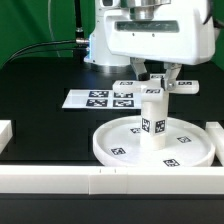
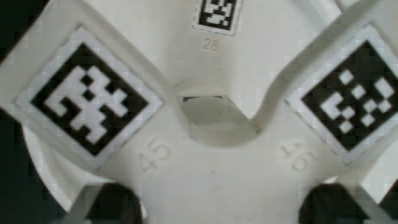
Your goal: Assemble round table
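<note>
The pincer (image 1: 158, 78) pinches the narrow middle of the cross-shaped foot (image 2: 214, 60), holding it level over the upright leg (image 1: 152, 120), probably so its hub hole seats on the leg's top. The leg stands at the centre of the disc (image 1: 110, 148). The disc lies on a black table (image 1: 40, 118) edged by white rails (image 1: 60, 182), with the marker board (image 1: 98, 98) behind.

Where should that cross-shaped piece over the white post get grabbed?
Take the cross-shaped foot at its narrow middle, coming straight down from above, fingers in the notches between arms. It lies flat over the upright leg with arms spread wide, so probably only the waist fits inside the gripper.
</note>
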You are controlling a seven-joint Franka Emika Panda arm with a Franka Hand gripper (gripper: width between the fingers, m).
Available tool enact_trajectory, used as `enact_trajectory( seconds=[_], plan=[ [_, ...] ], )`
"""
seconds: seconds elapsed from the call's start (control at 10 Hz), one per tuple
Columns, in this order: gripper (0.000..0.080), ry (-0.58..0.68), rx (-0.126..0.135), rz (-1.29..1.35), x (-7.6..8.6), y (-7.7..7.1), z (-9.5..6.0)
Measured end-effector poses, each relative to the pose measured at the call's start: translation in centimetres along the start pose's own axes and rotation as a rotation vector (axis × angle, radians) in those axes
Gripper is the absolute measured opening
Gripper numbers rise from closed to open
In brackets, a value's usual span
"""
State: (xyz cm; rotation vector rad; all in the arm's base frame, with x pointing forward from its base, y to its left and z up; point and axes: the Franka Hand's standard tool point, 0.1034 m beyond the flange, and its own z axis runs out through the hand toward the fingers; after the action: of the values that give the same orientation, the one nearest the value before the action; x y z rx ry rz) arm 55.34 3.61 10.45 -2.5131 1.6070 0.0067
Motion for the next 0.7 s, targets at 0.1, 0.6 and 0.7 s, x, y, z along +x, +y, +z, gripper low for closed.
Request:
enact_trajectory(
  seconds=[0.1,0.6,0.7],
  plan=[
    [0.0439,-0.007,0.006,0.071,0.01,0.00,0.00],
    [0.0439,-0.040,0.001,0.438,0.10,-0.08,0.12],
    [0.0439,-0.041,0.000,0.522,0.09,-0.13,0.15]
  ],
)
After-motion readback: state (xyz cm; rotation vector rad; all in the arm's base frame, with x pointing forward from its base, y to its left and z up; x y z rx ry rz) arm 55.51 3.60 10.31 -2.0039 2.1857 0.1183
